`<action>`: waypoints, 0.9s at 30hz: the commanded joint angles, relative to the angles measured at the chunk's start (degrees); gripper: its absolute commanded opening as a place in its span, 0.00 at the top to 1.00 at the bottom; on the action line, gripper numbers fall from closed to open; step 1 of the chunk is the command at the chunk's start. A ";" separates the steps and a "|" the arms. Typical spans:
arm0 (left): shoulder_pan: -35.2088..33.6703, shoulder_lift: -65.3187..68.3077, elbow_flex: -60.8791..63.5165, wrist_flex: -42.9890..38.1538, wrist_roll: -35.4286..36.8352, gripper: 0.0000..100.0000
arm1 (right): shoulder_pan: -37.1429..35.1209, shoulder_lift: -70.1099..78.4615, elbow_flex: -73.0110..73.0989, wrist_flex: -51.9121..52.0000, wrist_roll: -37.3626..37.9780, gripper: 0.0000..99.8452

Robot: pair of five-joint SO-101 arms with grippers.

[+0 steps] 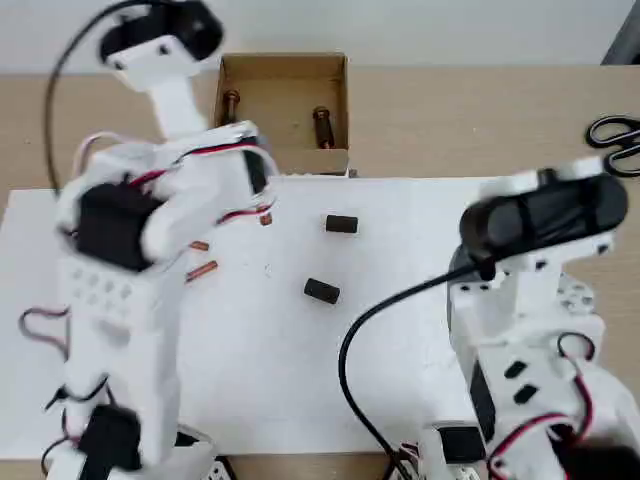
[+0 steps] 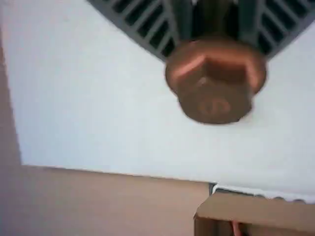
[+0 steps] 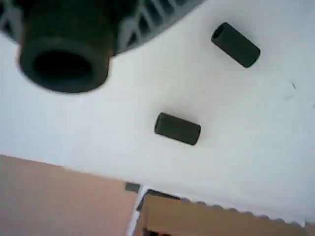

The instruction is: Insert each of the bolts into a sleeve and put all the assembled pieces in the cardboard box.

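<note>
**Bolt in one gripper, sleeve in the other, a wide gap between**

The left gripper (image 2: 214, 19) is closed on a copper bolt (image 2: 215, 81). The hexagonal head sticks out toward the wrist camera and the shank goes up between the jaws, so I cannot see the threaded end. Seen from above, this gripper hangs over the white surface (image 1: 250, 380), just in front of the cardboard box (image 1: 283, 60) and near its front corner.

The right gripper (image 3: 69, 29) is closed on a black sleeve (image 3: 64, 64). The open bore of the sleeve faces its own wrist camera and looks empty. The right arm (image 1: 540, 220) stands at the right side of the surface.

The held bolt therefore lies far to the left of the held sleeve, and the two are well apart. One spare sleeve (image 1: 341, 224) and a second spare sleeve (image 1: 321, 291) lie on the sheet between the arms. A loose bolt (image 1: 203, 270) lies close to the left arm. Two assembled pieces are already in the box.

In my judgement the coming move depends on the two axes. The shank must come onto one line with the bore, with the threaded end toward the open mouth, before the arms close the gap. From these views I cannot tell how near the axes are to parallel. Each arm seems to have about the same way to go.
</note>
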 commanded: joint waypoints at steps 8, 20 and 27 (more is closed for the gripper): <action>-9.93 -20.66 14.02 -0.70 -13.10 1.00 | -0.13 -19.47 17.49 -3.03 5.89 1.00; -11.69 -58.02 68.35 -35.96 -14.68 1.00 | -12.62 -38.11 42.02 -14.20 5.45 1.00; -3.34 -83.96 93.14 -45.36 -14.33 0.99 | -24.13 -42.07 53.89 -23.25 5.36 1.00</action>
